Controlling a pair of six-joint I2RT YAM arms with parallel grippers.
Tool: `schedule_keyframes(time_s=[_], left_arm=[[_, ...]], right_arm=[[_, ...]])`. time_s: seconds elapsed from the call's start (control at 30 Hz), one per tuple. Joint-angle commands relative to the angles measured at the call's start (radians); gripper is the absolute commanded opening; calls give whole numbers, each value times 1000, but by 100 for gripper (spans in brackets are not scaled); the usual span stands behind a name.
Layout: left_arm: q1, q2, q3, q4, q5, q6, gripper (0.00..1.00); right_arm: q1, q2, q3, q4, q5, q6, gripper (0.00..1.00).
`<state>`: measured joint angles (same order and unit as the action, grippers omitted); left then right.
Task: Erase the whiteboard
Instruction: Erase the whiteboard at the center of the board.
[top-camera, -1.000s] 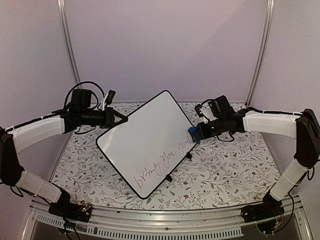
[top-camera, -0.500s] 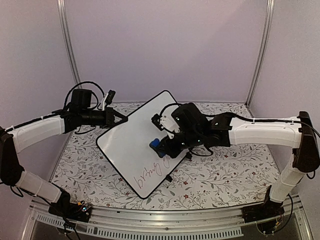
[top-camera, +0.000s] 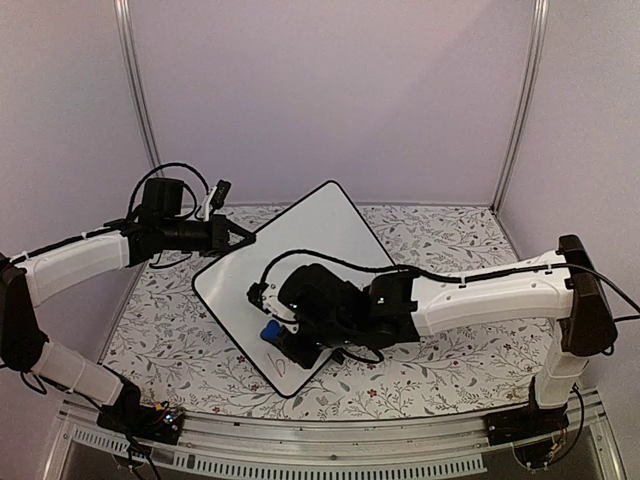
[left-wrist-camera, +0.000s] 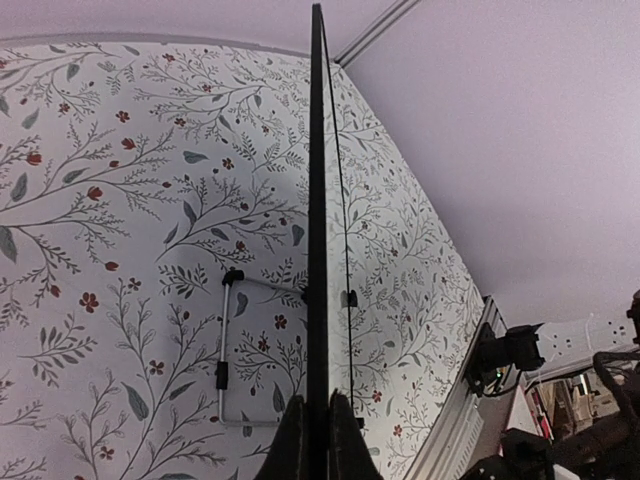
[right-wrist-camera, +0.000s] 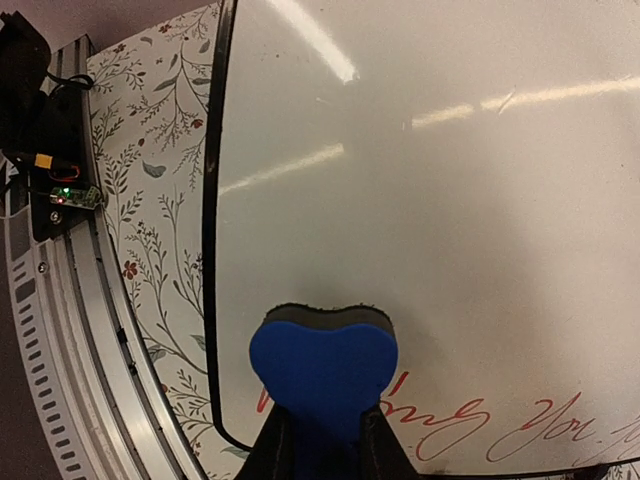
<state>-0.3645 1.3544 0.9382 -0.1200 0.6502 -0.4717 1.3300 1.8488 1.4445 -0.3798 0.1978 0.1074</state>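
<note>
The whiteboard stands tilted on the floral table, a white panel with a thin black rim. My left gripper is shut on its upper-left edge. In the left wrist view the board shows edge-on as a black line clamped between my fingers. My right gripper is shut on a blue eraser pressed against the board's lower-left part. In the right wrist view the eraser sits just above red handwriting near the board's corner. My right arm hides most of the writing from above.
A floral cloth covers the table. An aluminium rail with both arm bases runs along the near edge, seen also as the rail close to the board's corner. A wire stand props the board from behind. Plain walls enclose the space.
My right arm has swept the eraser leftward across the board's lower part, from its right edge to near its lower-left corner. The left arm and the board have stayed put.
</note>
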Motion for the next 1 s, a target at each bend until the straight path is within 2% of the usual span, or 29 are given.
schedule_keyframes(time_s=[0.0,0.6,0.97], left_arm=[[-4,15,-3,-23,-46,28,0],[-5,3,-7,-19,-55,24,0],[-4,2,-7,-19,-59,26,0]], right_arm=[[40,60,57,-19,71,8,6],[60,158,58,-63,76,66,6],[61,158,21,-93,41,85,6]])
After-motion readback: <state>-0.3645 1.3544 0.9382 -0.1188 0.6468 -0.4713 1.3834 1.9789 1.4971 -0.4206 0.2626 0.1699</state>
